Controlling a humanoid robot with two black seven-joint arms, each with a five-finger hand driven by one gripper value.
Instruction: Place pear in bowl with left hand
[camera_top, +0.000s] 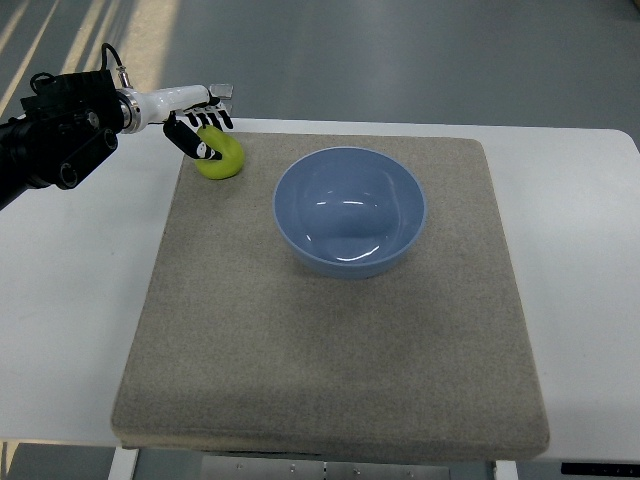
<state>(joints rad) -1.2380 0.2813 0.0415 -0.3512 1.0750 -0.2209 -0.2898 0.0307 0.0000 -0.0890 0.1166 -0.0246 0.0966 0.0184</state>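
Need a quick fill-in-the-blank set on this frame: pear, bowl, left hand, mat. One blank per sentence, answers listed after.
1. The left hand has its fingers wrapped around the ____.
2. The pear lies to the picture's ____ of the blue bowl.
3. The bowl holds ____ inside it.
4. Both pear and bowl sit on the grey ____, which lies on the white table.

Missing words: pear; left; nothing; mat

We extend our left arm (60, 130) in from the upper-left edge, wrist level; our left hand (200, 130) points fingers (205, 148) mostly sideways, curled around the pear (222, 158).
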